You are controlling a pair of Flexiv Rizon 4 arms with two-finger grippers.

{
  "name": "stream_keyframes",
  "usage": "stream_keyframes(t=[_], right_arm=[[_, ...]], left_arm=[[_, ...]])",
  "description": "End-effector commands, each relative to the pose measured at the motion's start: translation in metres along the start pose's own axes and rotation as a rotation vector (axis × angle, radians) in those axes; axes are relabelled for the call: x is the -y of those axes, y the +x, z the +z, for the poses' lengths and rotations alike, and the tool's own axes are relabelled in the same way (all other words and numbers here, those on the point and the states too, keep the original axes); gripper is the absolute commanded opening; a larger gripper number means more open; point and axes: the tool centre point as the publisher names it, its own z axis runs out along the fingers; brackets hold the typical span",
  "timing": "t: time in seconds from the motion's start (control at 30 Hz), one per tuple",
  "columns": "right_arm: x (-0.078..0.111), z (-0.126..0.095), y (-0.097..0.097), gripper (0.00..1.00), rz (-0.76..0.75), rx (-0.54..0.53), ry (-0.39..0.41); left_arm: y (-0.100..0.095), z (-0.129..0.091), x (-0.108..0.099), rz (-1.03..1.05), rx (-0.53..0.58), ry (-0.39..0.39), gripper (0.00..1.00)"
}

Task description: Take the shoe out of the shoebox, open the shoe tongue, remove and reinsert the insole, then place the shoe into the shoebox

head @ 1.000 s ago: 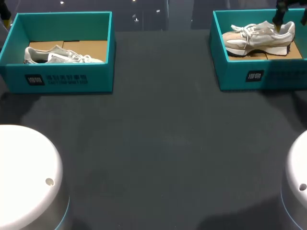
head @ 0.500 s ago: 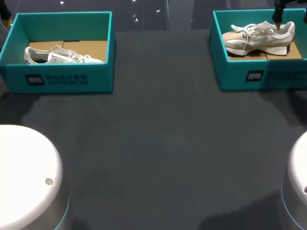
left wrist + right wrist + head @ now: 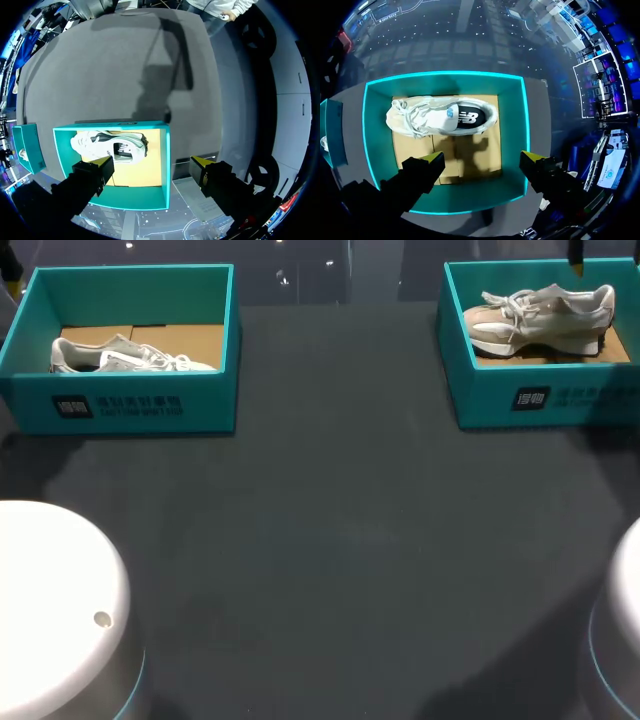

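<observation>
Shoe inside right teal shoebox

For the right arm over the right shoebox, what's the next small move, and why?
Probably lower the right gripper to the shoe in the right shoebox. Over the last second it has moved sideways away from the shoe at the heel. It now hangs open and empty above the box, and the shoe stands upright inside, touched by nothing.

Left box (shoe inside), right box (shoe inside)
</observation>
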Motion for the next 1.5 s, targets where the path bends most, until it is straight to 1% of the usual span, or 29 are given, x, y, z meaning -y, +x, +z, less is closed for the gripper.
stream_keyframes(t=[0.03,0.13,0.5,0.53,0.57,0.6,0.73,0.93,1.03,1.1,1.27,1.37,1.47,1.5], right_arm=[[-0.025,0.02,-0.007,1.0,-0.007,-0.009,0.027],[-0.03,0.028,-0.011,1.0,-0.031,-0.015,0.011],[-0.03,0.028,-0.011,1.0,-0.031,-0.015,0.011],[-0.03,0.029,-0.009,1.0,-0.029,0.028,0.014],[-0.031,0.032,-0.009,1.0,-0.035,0.038,0.015],[-0.032,0.035,-0.01,1.0,-0.03,0.022,-0.005],[-0.032,0.046,-0.012,1.0,-0.018,0.039,-0.043],[-0.031,0.063,-0.013,1.0,-0.011,0.04,-0.065],[-0.032,0.073,-0.014,1.0,-0.003,0.032,-0.056],[-0.034,0.08,-0.015,1.0,-0.001,0.035,-0.034],[-0.039,0.098,-0.019,1.0,0.013,0.015,-0.035],[-0.042,0.105,-0.02,0.92,0.02,0.007,-0.025],[-0.046,0.111,-0.021,0.78,0.023,0.003,-0.014],[-0.047,0.113,-0.021,0.75,0.023,0.002,-0.011]], left_arm=[[0.0,0.0,0.002,0.001,-0.001,-0.003,1.0],[0.0,0.0,0.002,0.001,-0.001,-0.003,1.0],[0.0,0.0,0.002,0.001,-0.001,-0.003,1.0],[0.0,0.0,0.002,0.001,-0.001,-0.003,1.0],[0.0,0.0,0.002,0.001,-0.001,-0.003,1.0],[0.0,0.0,0.002,0.001,-0.001,-0.003,1.0],[0.0,0.0,0.002,0.001,-0.001,-0.003,1.0],[0.0,0.0,0.002,0.001,-0.001,-0.003,1.0],[0.0,0.0,0.002,0.001,-0.001,-0.003,1.0],[0.0,0.0,0.002,0.001,-0.001,-0.003,1.0],[0.0,0.0,0.002,0.001,-0.001,-0.003,1.0],[0.0,0.0,0.002,0.001,-0.001,-0.003,1.0],[0.0,0.0,0.002,0.001,-0.001,-0.003,1.0],[0.0,0.0,0.002,0.001,-0.001,-0.003,1.0]])
